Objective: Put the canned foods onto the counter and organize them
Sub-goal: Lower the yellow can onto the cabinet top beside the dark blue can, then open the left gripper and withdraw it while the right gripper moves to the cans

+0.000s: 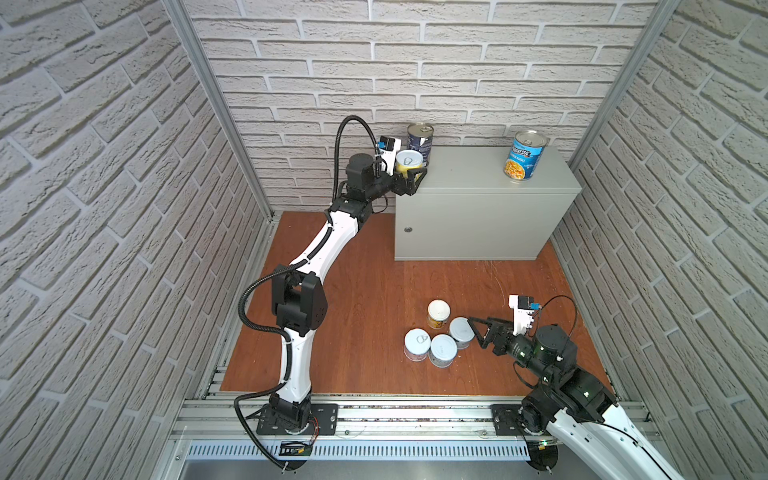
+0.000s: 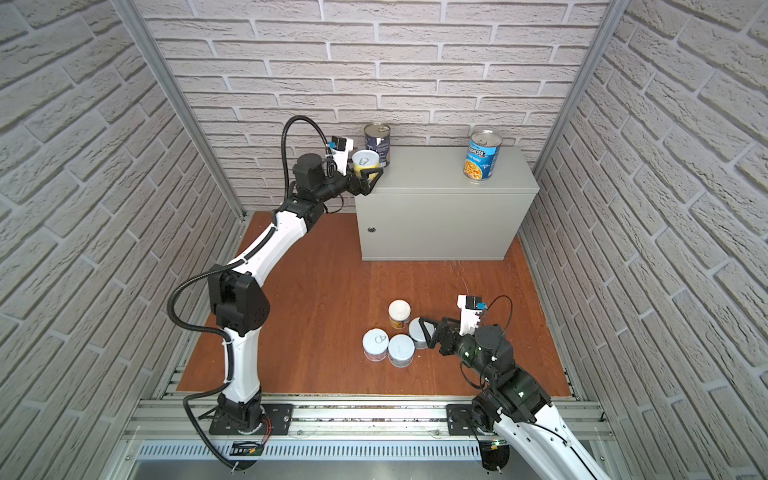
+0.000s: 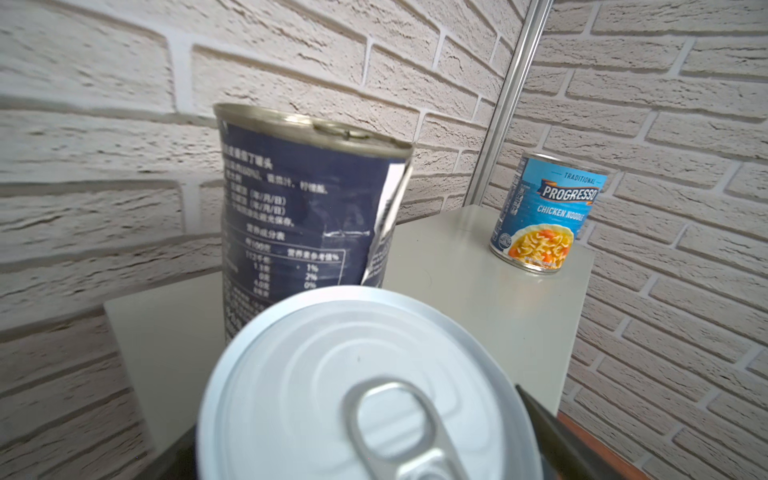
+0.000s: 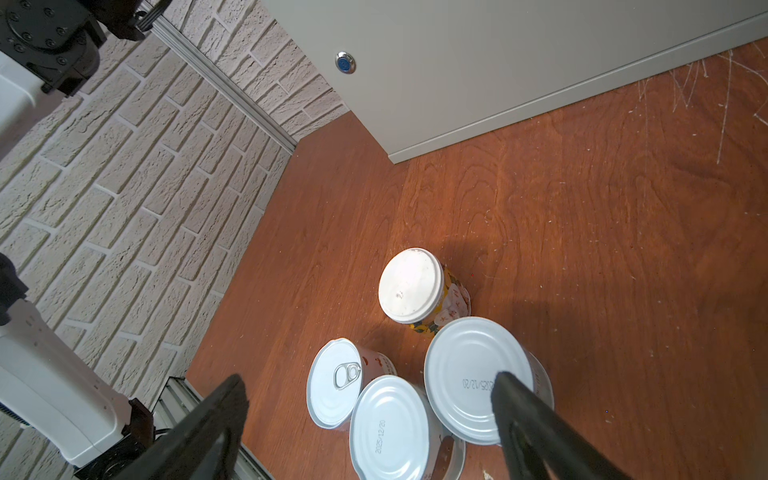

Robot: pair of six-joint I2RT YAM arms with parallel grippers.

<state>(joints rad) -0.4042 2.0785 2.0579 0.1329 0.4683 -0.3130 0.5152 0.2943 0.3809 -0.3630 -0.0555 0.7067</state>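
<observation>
- The left gripper [image 1: 417, 179] has its jaws spread wide on either side of the yellow can [image 1: 408, 160]. The can stands upright on the left front corner of the counter [image 1: 465, 174] and looks set down, so this arm probably only needs to back straight off.
- The navy can [image 1: 419, 141] stands just behind it, near the wall.
- Four short cans [image 1: 443, 349] cluster upright on the wooden floor [image 1: 353, 311], well apart from the counter.
- The right gripper [image 1: 477, 332] sits low with its jaws apart and empty, one finger [image 4: 523, 411] at the rim of the nearest can [image 1: 460, 330]. That can lies just ahead of it with its axis vertical, so the right arm is clearly the nearer one for the next pick, closing across the can's round side.
- The soup can [image 1: 523, 160] stands at the counter's right front.
</observation>
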